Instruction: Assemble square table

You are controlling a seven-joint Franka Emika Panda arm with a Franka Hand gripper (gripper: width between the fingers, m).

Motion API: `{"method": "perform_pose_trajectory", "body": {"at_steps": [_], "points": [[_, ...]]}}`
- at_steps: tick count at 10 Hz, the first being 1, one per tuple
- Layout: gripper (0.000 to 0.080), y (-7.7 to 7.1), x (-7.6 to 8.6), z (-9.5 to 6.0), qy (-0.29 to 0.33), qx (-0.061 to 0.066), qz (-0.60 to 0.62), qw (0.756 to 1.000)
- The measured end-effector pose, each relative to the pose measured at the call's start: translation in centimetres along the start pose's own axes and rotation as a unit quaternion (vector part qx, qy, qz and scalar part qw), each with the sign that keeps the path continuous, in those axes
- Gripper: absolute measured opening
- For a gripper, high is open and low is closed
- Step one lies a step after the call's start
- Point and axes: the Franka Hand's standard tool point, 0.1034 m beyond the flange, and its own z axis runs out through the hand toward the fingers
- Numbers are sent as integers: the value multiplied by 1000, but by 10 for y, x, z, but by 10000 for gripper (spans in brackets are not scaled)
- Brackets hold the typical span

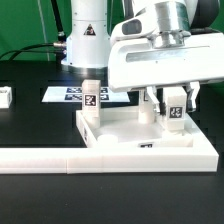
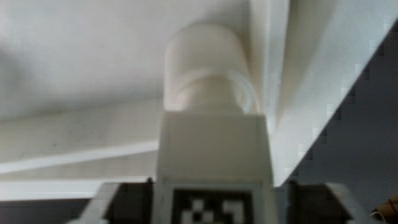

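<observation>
The white square tabletop (image 1: 120,138) lies in the middle of the table with its raised rim up. One white leg (image 1: 91,98) with a tag stands upright in its corner on the exterior view's left. My gripper (image 1: 172,116) is opening around a second tagged white leg (image 1: 174,108) that stands upright in the tabletop's corner on the exterior view's right. In the wrist view this leg (image 2: 214,120) fills the middle between my dark fingers (image 2: 121,205), its tag near the jaws and its rounded end toward the white tabletop (image 2: 71,60). The leg touches the tabletop.
A long white L-shaped rail (image 1: 50,157) runs along the front of the tabletop. The marker board (image 1: 68,95) lies behind it, near the robot's base (image 1: 85,45). A small white part (image 1: 5,97) lies at the exterior view's left edge.
</observation>
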Motion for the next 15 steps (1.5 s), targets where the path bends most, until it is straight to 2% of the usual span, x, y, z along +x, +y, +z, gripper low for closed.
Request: {"method": "perform_pose_trajectory", "body": {"at_steps": [1, 2, 3, 8, 10, 13, 15], "points": [[494, 0, 0, 0, 0, 0, 0, 1000], [494, 0, 0, 0, -1, 0, 0, 1000], [624, 1, 0, 0, -9, 2, 1, 1000], [648, 14, 34, -29, -33, 9, 5, 999], [648, 18, 46, -31, -34, 11, 10, 999], [648, 21, 52, -29, -58, 17, 16, 998], [648, 21, 51, -26, -128, 34, 21, 991]]}}
